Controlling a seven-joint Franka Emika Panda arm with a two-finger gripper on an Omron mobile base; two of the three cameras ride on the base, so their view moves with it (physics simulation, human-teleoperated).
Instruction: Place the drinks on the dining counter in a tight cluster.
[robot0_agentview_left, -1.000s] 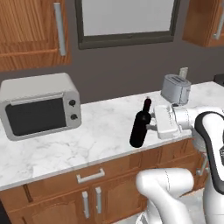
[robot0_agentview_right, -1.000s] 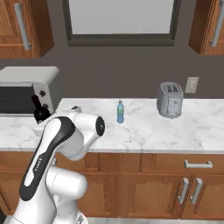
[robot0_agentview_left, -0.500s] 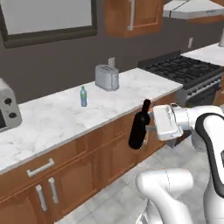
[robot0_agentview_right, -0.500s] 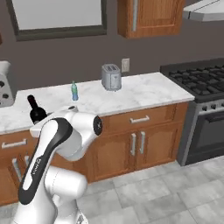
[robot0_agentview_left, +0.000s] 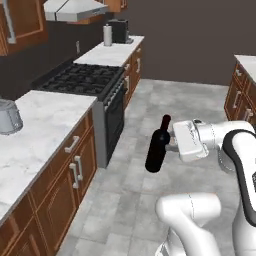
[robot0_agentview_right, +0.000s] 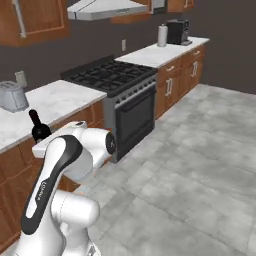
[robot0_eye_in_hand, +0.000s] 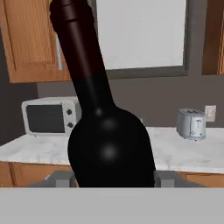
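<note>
I hold the tall black wine bottle (robot0_agentview_left: 157, 149) upright over the tiled floor, with my gripper (robot0_agentview_left: 168, 146) shut on its body from the right. In the right base view its neck and shoulder (robot0_agentview_right: 37, 128) stick up behind my arm. In the hand view the bottle (robot0_eye_in_hand: 107, 144) looms close between my fingertips (robot0_eye_in_hand: 57, 177), leaning slightly left. The other drinks are out of view. A corner of a white-topped wooden counter (robot0_agentview_left: 246, 64) shows at the far right; I cannot tell whether it is the dining counter.
A marble wall counter (robot0_agentview_left: 35, 125) with wooden drawers runs along the left, with a toaster (robot0_agentview_left: 7, 117) and a black stove (robot0_agentview_left: 80, 80). A paper towel roll (robot0_agentview_left: 107, 35) stands at its far end. Grey floor (robot0_agentview_right: 200, 165) lies open ahead. The hand view shows a microwave (robot0_eye_in_hand: 48, 116).
The whole scene has swung: the base has turned away from the microwave counter towards the stove and the floor. The wine bottle stays in my gripper, held the same way.
</note>
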